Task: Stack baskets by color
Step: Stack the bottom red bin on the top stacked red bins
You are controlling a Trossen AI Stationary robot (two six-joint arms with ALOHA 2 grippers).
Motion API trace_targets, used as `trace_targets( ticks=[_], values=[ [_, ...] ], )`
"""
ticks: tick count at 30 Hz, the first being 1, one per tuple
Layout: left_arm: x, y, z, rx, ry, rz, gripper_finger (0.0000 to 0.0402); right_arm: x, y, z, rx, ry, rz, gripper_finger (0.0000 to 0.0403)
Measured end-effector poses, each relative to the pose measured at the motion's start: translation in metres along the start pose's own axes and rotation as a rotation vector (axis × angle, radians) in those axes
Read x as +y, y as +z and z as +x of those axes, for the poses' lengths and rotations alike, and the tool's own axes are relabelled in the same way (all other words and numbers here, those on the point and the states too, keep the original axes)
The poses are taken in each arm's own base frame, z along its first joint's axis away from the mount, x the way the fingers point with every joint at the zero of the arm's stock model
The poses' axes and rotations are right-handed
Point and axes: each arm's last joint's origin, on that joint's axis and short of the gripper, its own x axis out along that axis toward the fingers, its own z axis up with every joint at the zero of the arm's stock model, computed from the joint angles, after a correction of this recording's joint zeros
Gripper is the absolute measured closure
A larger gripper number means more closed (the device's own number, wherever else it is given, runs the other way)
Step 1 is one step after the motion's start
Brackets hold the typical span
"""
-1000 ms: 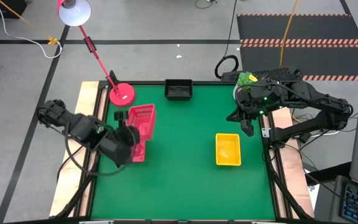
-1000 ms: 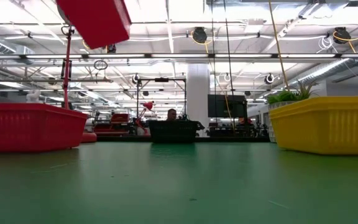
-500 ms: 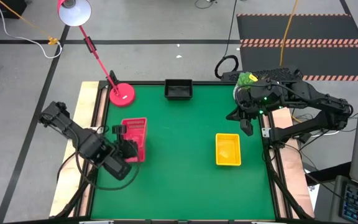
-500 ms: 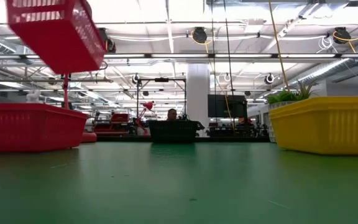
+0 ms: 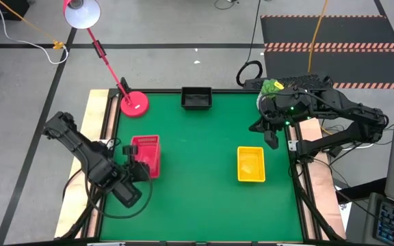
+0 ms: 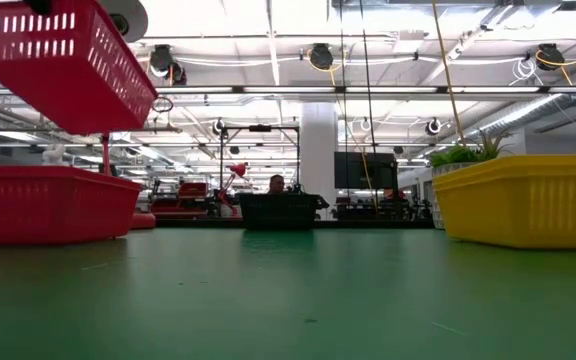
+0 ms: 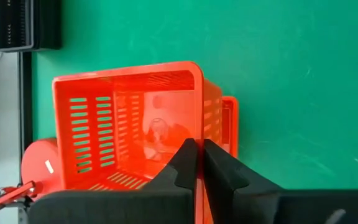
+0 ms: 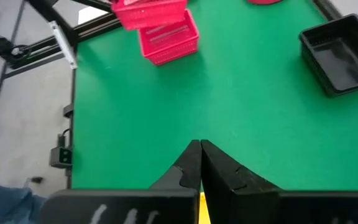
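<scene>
Two red baskets: one (image 5: 147, 158) rests on the green table (image 5: 204, 198), one (image 6: 63, 55) hangs just above it.
Feel: probably light, stiff, full of holes.
Best hold: likely the thin rim.
Left gripper (image 7: 197, 163): pinched tight on the raised basket's wall.
Right gripper (image 8: 199, 163): closed, holding nothing.

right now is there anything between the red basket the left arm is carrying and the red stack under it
Nothing visible. The left gripper holds a red basket by its rim, tilted in the air above the red stack on the table. Only open air shows between them in the low view. The black basket and yellow basket sit well away.
</scene>
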Motion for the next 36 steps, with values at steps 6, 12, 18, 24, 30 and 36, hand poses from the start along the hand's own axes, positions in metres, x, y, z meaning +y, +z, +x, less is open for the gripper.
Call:
trace_targets(
  ticks=[6, 12, 18, 24, 30, 36],
  values=[
    [-0.008, -0.007, 0.022, 0.005, 0.044, 0.021, 0.0393, 0.000, 0.000, 0.000, -0.005, -0.015, 0.000, 0.0403],
    [-0.015, -0.011, 0.036, 0.001, 0.041, 0.020, 0.0389, 0.000, 0.000, 0.000, -0.005, -0.015, 0.012, 0.0403],
    [-0.019, -0.015, 0.043, 0.008, 0.043, 0.014, 0.0393, 0.000, 0.000, 0.000, -0.005, -0.015, 0.024, 0.0403],
    [-0.023, -0.018, 0.053, 0.017, 0.025, 0.006, 0.0385, 0.000, 0.000, 0.000, -0.005, -0.015, 0.024, 0.0403],
    [-0.023, -0.021, 0.057, 0.035, 0.033, 0.018, 0.0384, 0.000, 0.000, 0.000, -0.005, -0.014, 0.026, 0.0403],
    [-0.022, -0.022, 0.057, 0.045, 0.039, 0.025, 0.0393, 0.000, 0.000, 0.000, -0.006, -0.014, 0.026, 0.0403]
  ],
)
